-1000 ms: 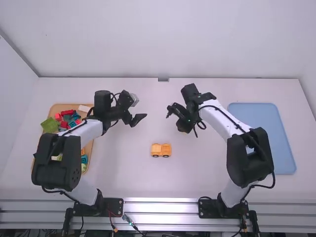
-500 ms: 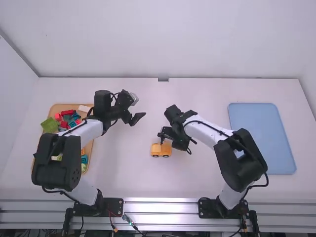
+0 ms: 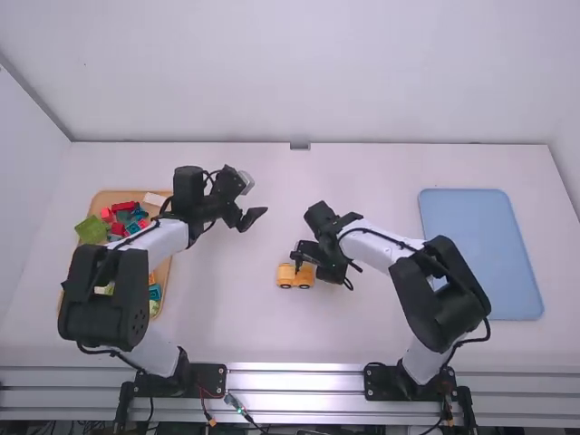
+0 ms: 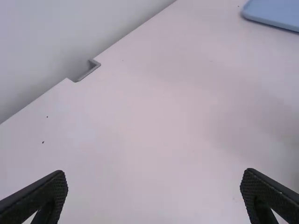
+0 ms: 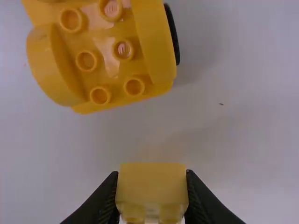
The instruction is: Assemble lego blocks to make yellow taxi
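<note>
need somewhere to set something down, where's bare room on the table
Bare table runs along the back, between the left gripper and blue tray; also between bin and car. It's crowded at the car, where the right gripper holds a yellow block, and at the bin, under the left arm.

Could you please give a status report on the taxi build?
Right gripper shut on yellow block, apart from wheeled base. Left gripper open, empty. Nothing visible between block and base.

Looks over a pale surface point(image 4: 154, 130), with the left hand point(image 3: 244, 220) spread wide at the lower corners; takes in a blue tray point(image 4: 275, 11) upper right, a grey notch point(image 4: 91, 70) and white wall point(image 4: 60, 37) upper left.
</note>
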